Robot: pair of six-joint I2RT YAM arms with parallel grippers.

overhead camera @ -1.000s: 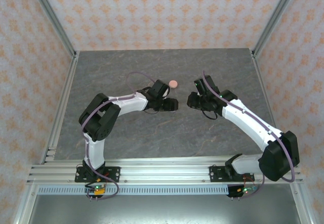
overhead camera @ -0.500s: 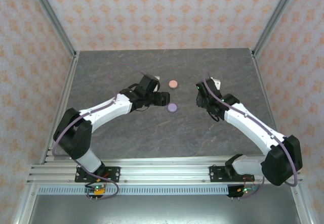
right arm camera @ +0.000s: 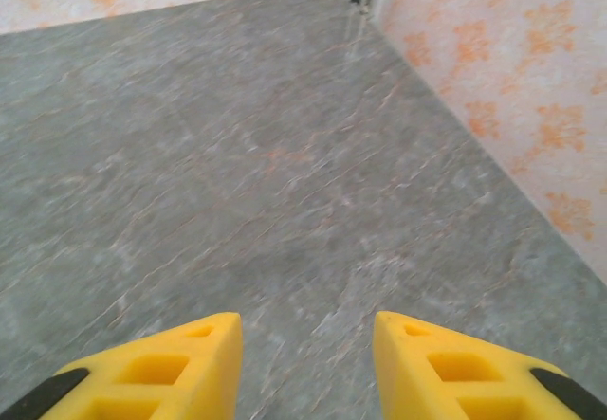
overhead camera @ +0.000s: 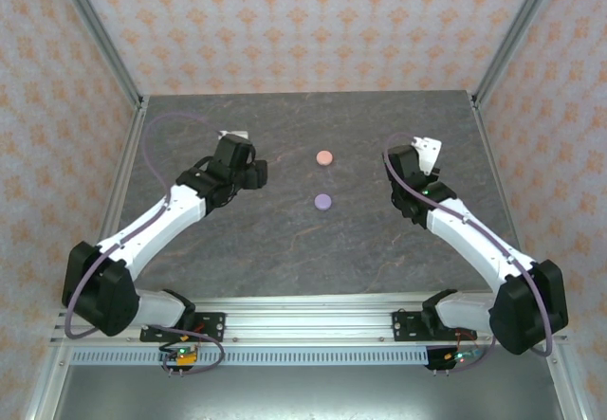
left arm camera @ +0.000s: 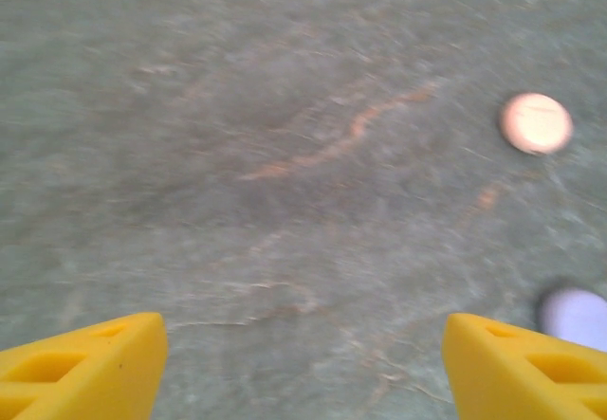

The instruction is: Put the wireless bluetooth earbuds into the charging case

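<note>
Swung well apart, left gripper [left arm camera: 302, 349] and right gripper [right arm camera: 308, 344] both gape empty.

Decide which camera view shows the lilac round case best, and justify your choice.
The top external view: the lilac case lies whole on the table, between the two arms and apart from the pink case. The left wrist view catches it larger, but blurred and cut off at the right edge.
</note>
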